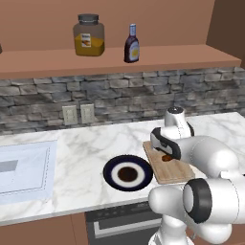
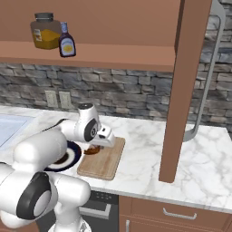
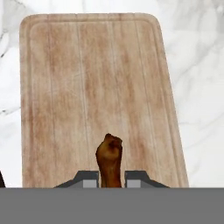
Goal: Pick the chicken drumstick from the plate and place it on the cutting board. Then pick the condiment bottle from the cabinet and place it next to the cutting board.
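Shelf of reddish-brown wood holds your slim dark sauce bottle with pale blue cap. Below, your round navy plate sits bare beside the light tan wooden cutting board. Your gripper is clamped on the reddish-brown glazed chicken drumstick, over the board.

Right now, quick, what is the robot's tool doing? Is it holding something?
Tool: closed on the chicken drumstick, holding it over the cutting board.
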Robot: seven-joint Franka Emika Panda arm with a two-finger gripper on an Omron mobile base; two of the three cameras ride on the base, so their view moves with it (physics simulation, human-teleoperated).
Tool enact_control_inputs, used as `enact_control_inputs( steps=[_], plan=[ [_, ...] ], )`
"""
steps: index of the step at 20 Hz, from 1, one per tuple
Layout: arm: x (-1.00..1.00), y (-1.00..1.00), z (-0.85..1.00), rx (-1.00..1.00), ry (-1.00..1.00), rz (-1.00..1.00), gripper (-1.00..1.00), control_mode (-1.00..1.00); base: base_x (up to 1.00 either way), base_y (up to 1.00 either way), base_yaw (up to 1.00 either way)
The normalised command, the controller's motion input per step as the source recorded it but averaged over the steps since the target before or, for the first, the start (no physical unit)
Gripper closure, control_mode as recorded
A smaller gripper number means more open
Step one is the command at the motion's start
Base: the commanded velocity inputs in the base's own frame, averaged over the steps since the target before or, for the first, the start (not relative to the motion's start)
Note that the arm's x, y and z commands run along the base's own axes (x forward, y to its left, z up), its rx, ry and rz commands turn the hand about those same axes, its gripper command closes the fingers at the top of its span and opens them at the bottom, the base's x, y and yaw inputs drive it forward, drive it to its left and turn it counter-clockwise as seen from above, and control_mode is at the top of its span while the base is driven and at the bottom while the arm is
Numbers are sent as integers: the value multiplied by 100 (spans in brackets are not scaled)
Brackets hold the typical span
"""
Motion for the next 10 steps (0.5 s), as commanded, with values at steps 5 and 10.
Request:
enact_control_inputs(
  steps=[5,10],
  plan=[
    [0,-2,-17,0,-3,0,100,-100,0,0,0],
    [0,0,-19,0,-2,0,100,-100,0,0,0]
  ],
)
